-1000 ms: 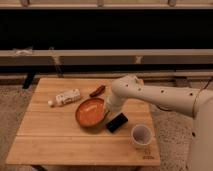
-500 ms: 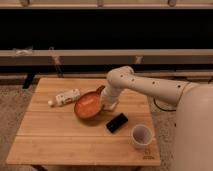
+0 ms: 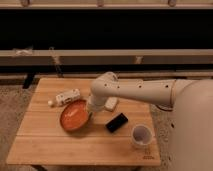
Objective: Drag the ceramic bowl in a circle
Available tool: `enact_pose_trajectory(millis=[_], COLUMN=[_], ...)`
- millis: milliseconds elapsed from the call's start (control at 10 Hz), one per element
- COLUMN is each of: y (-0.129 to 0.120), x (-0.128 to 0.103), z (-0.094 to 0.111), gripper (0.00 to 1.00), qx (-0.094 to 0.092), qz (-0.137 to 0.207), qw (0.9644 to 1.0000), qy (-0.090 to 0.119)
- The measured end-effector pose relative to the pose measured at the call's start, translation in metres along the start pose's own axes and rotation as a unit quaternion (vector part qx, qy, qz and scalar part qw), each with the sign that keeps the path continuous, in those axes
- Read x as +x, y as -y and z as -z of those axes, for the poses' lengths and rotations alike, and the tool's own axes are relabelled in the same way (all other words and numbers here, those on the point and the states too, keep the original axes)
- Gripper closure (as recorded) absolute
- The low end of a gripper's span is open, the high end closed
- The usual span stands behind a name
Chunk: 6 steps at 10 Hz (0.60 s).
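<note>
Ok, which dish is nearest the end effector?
The wide orange ceramic bowl; the end effector is at its rim. The small white cup stands apart, further right.

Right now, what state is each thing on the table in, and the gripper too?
ceramic bowl: right way up, looks empty.
gripper: down at the bowl's right rim, jaws shut on it.
white bottle: lying on its side.
white cup: upright.
black flat object: lying flat.
</note>
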Motion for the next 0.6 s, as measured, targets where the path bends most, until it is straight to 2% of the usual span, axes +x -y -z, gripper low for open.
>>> enact_pose_trajectory(millis=[100, 200, 300, 500, 600], y=[0.008, 0.018, 0.021, 0.017, 0.011], x=[-0.017, -0.046, -0.066, -0.096, -0.102], z=[-0.003, -0.008, -0.011, -0.014, -0.015], gripper=[1.0, 1.0, 1.0, 1.0, 1.0], qx=[-0.001, -0.003, -0.004, -0.005, -0.006], qz=[0.014, 0.037, 0.051, 0.057, 0.053], qw=[0.9999, 0.9993, 0.9986, 0.9983, 0.9985], qy=[0.002, 0.006, 0.008, 0.008, 0.009])
